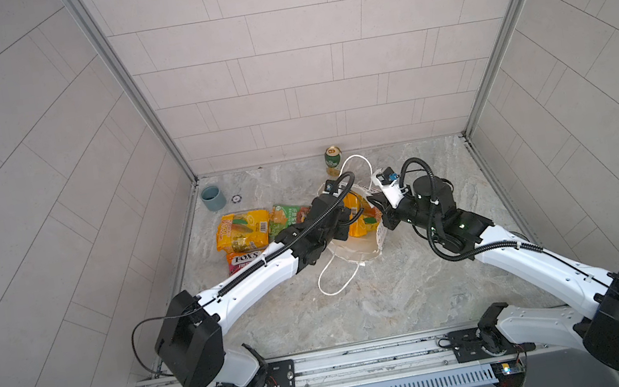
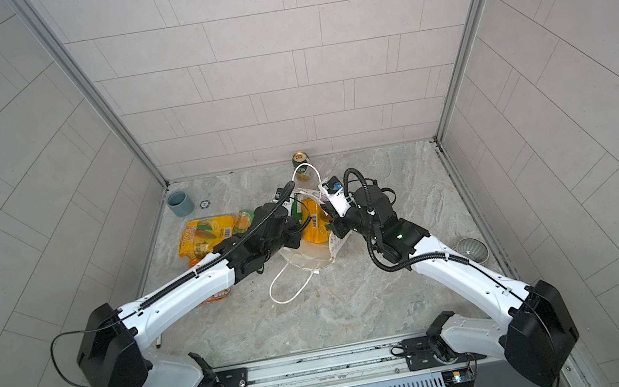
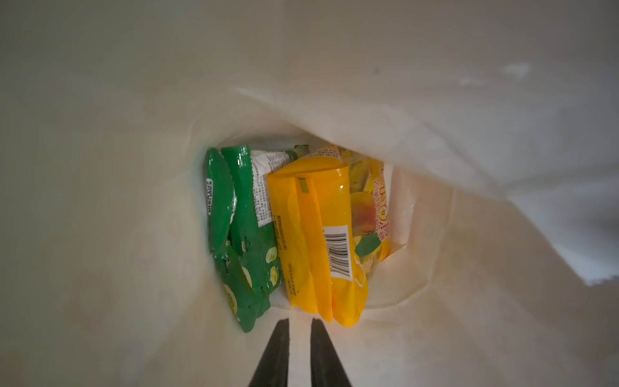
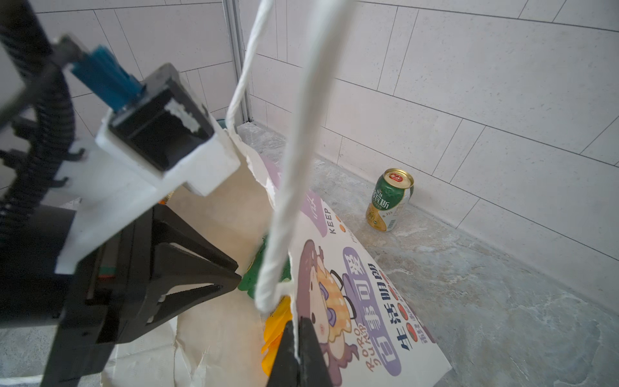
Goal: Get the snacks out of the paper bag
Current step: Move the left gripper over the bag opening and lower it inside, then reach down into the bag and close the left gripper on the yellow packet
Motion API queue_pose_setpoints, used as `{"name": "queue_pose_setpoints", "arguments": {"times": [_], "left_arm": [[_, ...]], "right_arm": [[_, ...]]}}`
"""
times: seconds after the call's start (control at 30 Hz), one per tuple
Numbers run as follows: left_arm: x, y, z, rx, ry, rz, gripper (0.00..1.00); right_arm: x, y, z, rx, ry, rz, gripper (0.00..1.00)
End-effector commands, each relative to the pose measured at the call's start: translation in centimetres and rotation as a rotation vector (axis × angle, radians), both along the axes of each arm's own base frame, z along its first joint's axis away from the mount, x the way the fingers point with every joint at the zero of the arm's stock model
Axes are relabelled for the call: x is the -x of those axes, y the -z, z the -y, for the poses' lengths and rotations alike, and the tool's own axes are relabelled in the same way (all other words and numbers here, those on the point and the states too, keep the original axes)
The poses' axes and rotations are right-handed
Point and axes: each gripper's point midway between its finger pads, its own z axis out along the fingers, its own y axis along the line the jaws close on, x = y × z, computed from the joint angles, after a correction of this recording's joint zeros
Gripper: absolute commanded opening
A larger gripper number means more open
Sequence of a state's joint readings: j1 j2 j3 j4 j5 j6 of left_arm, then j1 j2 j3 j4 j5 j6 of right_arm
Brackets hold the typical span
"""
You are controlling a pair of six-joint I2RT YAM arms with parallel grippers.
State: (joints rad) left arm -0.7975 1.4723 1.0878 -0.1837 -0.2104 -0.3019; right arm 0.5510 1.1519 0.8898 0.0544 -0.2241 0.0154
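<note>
The paper bag (image 1: 354, 248) stands upright mid-table with its mouth held up, a cartoon girl on its outer face (image 4: 368, 301). My right gripper (image 4: 296, 323) is shut on the bag's rim beside a cord handle. My left gripper (image 3: 298, 321) is inside the bag, jaws slightly open with nothing between them, just short of the snacks: a yellow packet (image 3: 315, 241), a green packet (image 3: 248, 234) and another yellow one (image 3: 371, 207) behind. In both top views a yellow-orange packet (image 1: 240, 230), a green packet (image 1: 286, 219) and a FOX'S packet (image 1: 245, 260) lie left of the bag.
A green-gold can (image 1: 333, 160) stands at the back wall behind the bag. A grey-blue cup (image 1: 213, 198) and a small dark disc (image 1: 235, 199) sit at the back left. One cord handle (image 1: 334, 283) loops onto the table in front. A ribbed bowl (image 2: 472, 249) lies at the right edge.
</note>
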Motion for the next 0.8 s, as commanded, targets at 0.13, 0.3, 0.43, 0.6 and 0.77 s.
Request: {"name": "queue_pose_setpoints", "arguments": {"times": [0.13, 0.3, 0.43, 0.6, 0.77], "left_arm": [[-1.4, 1.3, 0.5, -0.025, -0.072, 0.021, 0.24], [-1.5, 1.5, 1.5, -0.004, -0.055, 0.009, 0.26], [-1.3, 1.9, 1.9, 0.016, -0.044, -0.009, 0.27], [-1.1, 1.5, 2.2, 0.019, -0.035, -0.005, 0.30], [-0.7, 1.7, 3.2, -0.057, -0.003, 0.001, 0.29]], "right_arm": [[0.3, -1.1, -0.1, -0.024, -0.006, 0.037, 0.00], [0.5, -1.3, 0.2, -0.026, -0.002, 0.045, 0.00], [0.7, -1.6, 0.1, -0.026, -0.014, 0.064, 0.00], [0.7, -1.5, 0.1, -0.029, -0.015, 0.076, 0.00], [0.4, -1.4, -0.1, -0.019, -0.015, 0.075, 0.00]]}}
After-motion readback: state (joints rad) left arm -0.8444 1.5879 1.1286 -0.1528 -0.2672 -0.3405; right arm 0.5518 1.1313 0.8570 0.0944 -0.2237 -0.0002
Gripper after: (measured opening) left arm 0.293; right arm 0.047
